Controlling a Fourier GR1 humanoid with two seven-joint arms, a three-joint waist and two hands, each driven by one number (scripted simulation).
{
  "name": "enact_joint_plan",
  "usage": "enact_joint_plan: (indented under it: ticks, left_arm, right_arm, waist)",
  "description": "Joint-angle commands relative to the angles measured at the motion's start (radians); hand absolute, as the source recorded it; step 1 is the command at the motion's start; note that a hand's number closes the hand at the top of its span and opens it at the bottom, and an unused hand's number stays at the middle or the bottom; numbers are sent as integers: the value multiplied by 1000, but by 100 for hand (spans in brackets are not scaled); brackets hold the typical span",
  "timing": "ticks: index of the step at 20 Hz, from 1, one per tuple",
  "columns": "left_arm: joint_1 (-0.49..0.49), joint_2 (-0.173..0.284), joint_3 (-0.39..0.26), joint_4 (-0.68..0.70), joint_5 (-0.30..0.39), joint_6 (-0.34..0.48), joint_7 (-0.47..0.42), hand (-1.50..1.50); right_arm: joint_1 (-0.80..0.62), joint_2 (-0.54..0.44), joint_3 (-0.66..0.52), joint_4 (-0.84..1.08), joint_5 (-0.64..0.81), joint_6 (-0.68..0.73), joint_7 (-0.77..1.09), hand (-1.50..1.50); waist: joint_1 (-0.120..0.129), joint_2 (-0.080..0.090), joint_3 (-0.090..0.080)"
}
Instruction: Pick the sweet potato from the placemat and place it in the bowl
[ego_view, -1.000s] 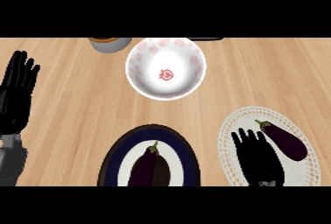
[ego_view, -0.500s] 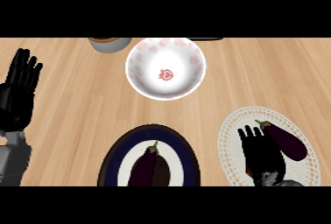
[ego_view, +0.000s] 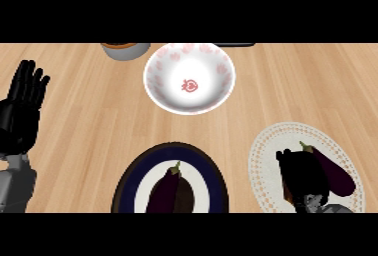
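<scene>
My right hand (ego_view: 301, 176) lies over the white placemat (ego_view: 267, 145) at the near right, fingers curled around the sweet potato, just left of a dark purple vegetable (ego_view: 332, 172). The white bowl (ego_view: 190, 77) sits far centre. My left hand (ego_view: 22, 107) rests open at the left edge.

White bowl (ego_view: 190, 77) with red mark at twelve o'clock, dark-rimmed plate (ego_view: 129, 175) bearing a purple eggplant (ego_view: 167, 189) at six, lacy white placemat (ego_view: 269, 145) at four with another purple eggplant (ego_view: 334, 172), right hand (ego_view: 301, 172) beside it, fingers curled, left hand (ego_view: 21, 112) open at nine, fingers up
</scene>
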Motion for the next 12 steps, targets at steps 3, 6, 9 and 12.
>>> enact_joint_plan:
  ticks: [3, 6, 9, 12]
  left_arm:
    - [-11, 10, 37, -1, 1, -23, 20, 0]
    - [-12, -35, 9, 4, -33, -2, -4, 0]
    - [-36, -35, -24, 9, -15, -37, -19, 0]
    - [-80, -34, -23, 1, 0, -42, -6, 0]
  right_arm:
    - [35, -15, 14, 20, 56, -71, -87, 150]
    - [8, -26, -22, -14, 65, -51, -122, 150]
    - [-272, -128, -178, 180, -128, -65, -421, 150]
    - [-333, -149, -218, 192, -186, -80, -519, 150]
  waist:
    - [-1, 3, 4]
    - [-2, 3, 4]
    - [81, 33, 9]
    - [125, 64, 18]
